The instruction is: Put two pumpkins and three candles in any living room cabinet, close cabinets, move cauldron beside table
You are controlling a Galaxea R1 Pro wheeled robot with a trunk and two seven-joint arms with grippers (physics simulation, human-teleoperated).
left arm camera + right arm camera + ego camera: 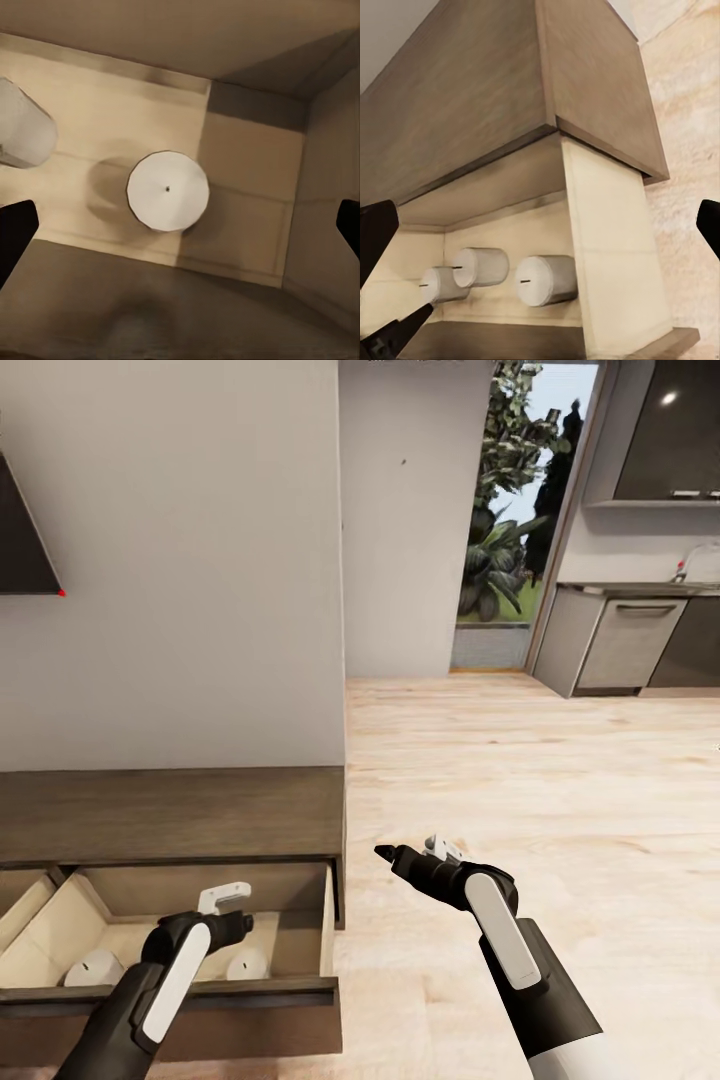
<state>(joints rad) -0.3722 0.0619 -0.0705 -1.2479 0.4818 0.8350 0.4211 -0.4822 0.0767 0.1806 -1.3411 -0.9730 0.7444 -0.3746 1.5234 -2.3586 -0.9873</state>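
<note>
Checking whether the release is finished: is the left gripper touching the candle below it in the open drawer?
Apart. In the left wrist view the candle stands on the drawer floor, with the left gripper fingertips wide at either edge, clear of it.

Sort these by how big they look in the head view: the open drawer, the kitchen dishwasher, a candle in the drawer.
1. Open drawer, though it sits nearest.
2. Dishwasher, far away, so likely bigger than it looks.
3. Candle, smallest.

Even, bright render light; daylight through the far doorway (520,510). Soft shadow beside the candle (167,190) in the drawer (247,157). Glare spot on far-right dark panel (668,398). Slightly soft, no blur.
</note>
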